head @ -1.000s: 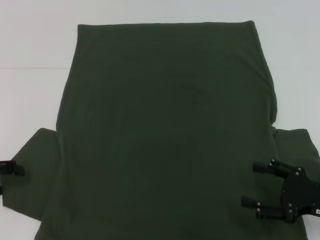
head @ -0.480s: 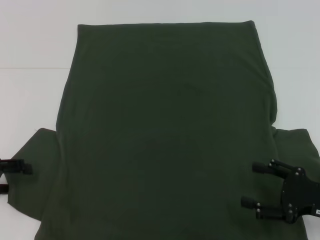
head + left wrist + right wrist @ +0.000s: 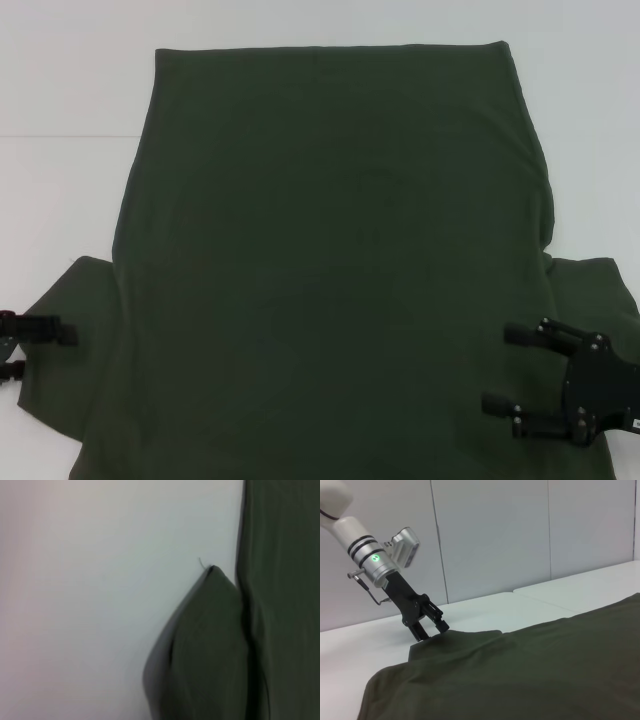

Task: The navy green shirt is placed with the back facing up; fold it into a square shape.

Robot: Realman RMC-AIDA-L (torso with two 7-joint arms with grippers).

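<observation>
The navy green shirt (image 3: 330, 260) lies flat with its plain back up, hem at the far side and both sleeves near me. My left gripper (image 3: 45, 350) is at the outer edge of the left sleeve (image 3: 75, 340), fingers open on either side of the cloth edge. The right wrist view shows the left gripper (image 3: 431, 631) tilted down onto that sleeve's tip (image 3: 465, 637). The left wrist view holds the sleeve corner (image 3: 210, 645) beside the shirt body (image 3: 285, 580). My right gripper (image 3: 497, 368) hovers open over the shirt near the right sleeve (image 3: 590, 290).
A white table (image 3: 60, 90) runs under and around the shirt, with a seam line (image 3: 60, 136) at the left. White wall panels (image 3: 490, 535) stand behind the table in the right wrist view.
My left gripper has slid to the right, further onto the left sleeve's edge. The sleeve's outer edge has moved a little to the right; the right gripper and the rest of the shirt have stayed put.
</observation>
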